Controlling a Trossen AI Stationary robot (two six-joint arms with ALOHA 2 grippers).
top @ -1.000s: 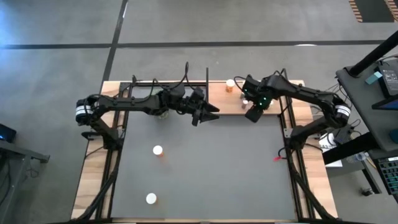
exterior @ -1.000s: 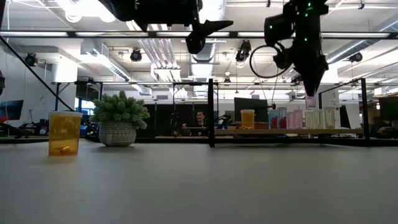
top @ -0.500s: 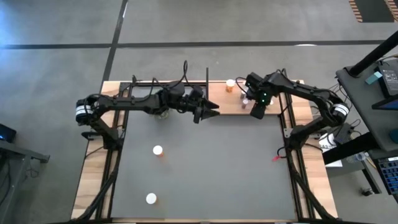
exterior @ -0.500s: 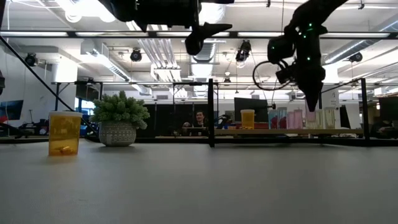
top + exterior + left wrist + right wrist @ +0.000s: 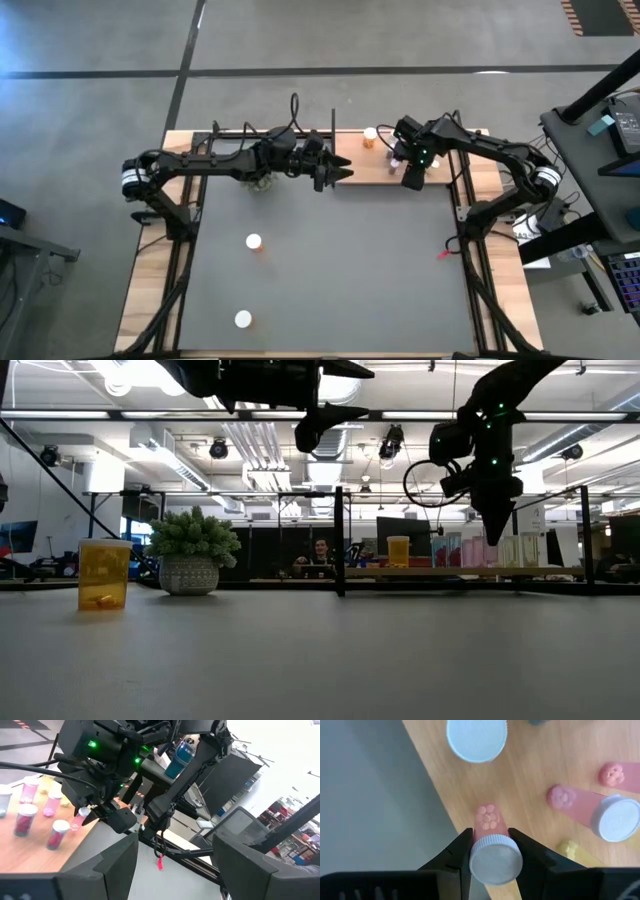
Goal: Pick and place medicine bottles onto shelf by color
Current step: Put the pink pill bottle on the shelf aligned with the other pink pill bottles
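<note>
Descent complete: right gripper (image 5: 491,851), lower than a second ago, now clamped on pink vial (image 5: 490,847) just above shelf (image 5: 375,170) near front edge. Left gripper (image 5: 338,173), spread and empty, hovering over shelf's left end. Probably ready for release among pink vials.

Potted plant (image 5: 193,563): fuzzy green ball in a pale patterned pot, standing near the table's far edge, left side. Person (image 5: 320,552): seated in the room beyond the table's far edge.
</note>
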